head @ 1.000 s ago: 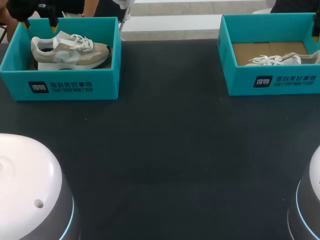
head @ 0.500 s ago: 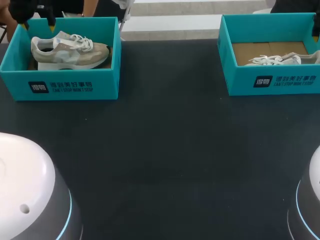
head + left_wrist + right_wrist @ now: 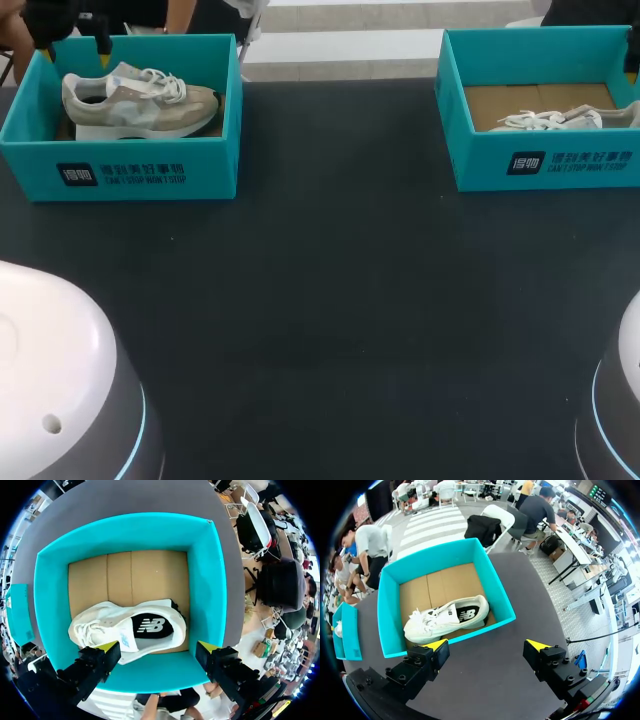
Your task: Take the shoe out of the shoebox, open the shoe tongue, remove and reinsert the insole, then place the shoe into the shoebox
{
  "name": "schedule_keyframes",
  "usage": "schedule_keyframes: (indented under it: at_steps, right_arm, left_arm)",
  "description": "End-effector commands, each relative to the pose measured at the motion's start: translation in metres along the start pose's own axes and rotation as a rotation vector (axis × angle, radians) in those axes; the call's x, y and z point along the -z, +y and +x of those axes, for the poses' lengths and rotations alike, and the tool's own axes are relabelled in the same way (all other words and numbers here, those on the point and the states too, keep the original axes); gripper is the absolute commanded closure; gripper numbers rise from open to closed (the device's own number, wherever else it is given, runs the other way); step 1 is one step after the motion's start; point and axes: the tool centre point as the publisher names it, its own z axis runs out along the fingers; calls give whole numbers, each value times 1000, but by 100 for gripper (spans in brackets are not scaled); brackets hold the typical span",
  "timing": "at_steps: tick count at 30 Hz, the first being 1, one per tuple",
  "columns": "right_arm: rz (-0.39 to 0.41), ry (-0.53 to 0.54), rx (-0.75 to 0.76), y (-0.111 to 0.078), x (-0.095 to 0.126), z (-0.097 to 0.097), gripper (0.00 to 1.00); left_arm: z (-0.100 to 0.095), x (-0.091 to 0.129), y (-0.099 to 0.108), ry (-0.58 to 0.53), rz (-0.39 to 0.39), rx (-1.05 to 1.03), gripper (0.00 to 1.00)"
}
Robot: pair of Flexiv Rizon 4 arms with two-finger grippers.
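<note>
While neither claw has hold of anything, both shoes lie in their boxes. At the upper left of the head view, a teal open-topped cardboard shoebox point(image 3: 130, 170) stands on the dark matte table point(image 3: 340, 300). A beige-and-grey lace-up sneaker point(image 3: 140, 105) sits on its sole inside it, toe toward the frame's middle. The left gripper point(image 3: 158, 647) hangs over that box's far left corner. Its yellow-tipped fingers point(image 3: 107, 646) are spread wide and touch nothing, and the sneaker's open collar lies just ahead of them on the brown cardboard floor.

At the upper right of the head view stands a second teal shoebox point(image 3: 545, 160). A white lace-up sneaker point(image 3: 560, 120) lies inside along its near wall, cut off by the frame's right edge. The right gripper point(image 3: 486, 645) is also spread wide and empty. It hangs above bare table, with that box and its sneaker ahead of the fingers, apart from them.
</note>
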Motion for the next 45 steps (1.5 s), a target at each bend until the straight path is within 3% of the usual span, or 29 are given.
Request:
schedule_keyframes:
  at_steps: [1, 9, 18, 20, 22, 24, 28, 29, 30, 39, 45]
  right_arm:
    - [-1, 2, 0, 0, -1, 0, 0]
    - [-1, 2, 0, 0, -1, 0, 0]
    - [-1, 2, 0, 0, -1, 0, 0]
    - [-1, 2, 0, 0, -1, 0, 0]
    - [-1, 2, 0, 0, -1, 0, 0]
    - [-1, 2, 0, 0, -1, 0, 0]
    - [-1, 2, 0, 0, -1, 0, 0]
    - [-1, 2, 0, 0, -1, 0, 0]
    - [-1, 2, 0, 0, -1, 0, 0]
    - [-1, 2, 0, 0, -1, 0, 0]
    - [-1, 2, 0, 0, -1, 0, 0]
  left_arm:
    - [0, 0, 1, 2, 1, -1, 0]
    - [-2, -16, 5, 39, -5, -24, 0]
    - [19, -31, 11, 37, 33, 6, 1]
    - [23, -31, 10, 35, 37, 13, 13]
    - [25, -31, 10, 36, 41, 17, 14]
    - [27, -34, 8, 39, 48, 15, 25]
    - [29, -41, 5, 12, 61, -5, 30]
    - [29, -44, 5, 20, 61, 4, 56]
    - [29, -45, 5, 23, 60, 12, 59]
    - [36, -54, 0, 34, 75, 20, 55]
    - [37, -62, -4, 23, 83, 20, 57]
